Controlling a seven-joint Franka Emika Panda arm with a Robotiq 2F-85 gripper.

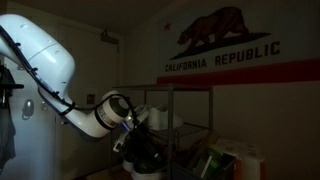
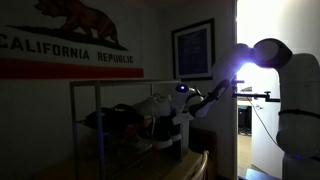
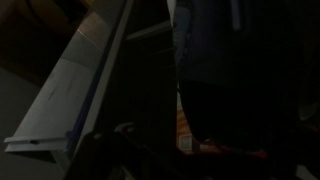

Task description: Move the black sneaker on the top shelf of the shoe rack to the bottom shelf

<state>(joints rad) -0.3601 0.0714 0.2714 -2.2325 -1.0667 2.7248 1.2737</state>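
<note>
The scene is very dark. The wire shoe rack shows in both exterior views. A dark shoe shape, probably the black sneaker, lies on an upper tier beside the gripper. In an exterior view the gripper hangs low at the rack's near end. In the wrist view a large dark shape with a red-orange streak fills the right side, close to the jaws. The fingers are lost in shadow, so I cannot tell whether they are open or shut. The bottom shelf is hidden in darkness.
A California Republic flag hangs on the wall behind the rack. A framed picture hangs next to it. Pale items sit low by the rack. A pale slanted panel crosses the wrist view.
</note>
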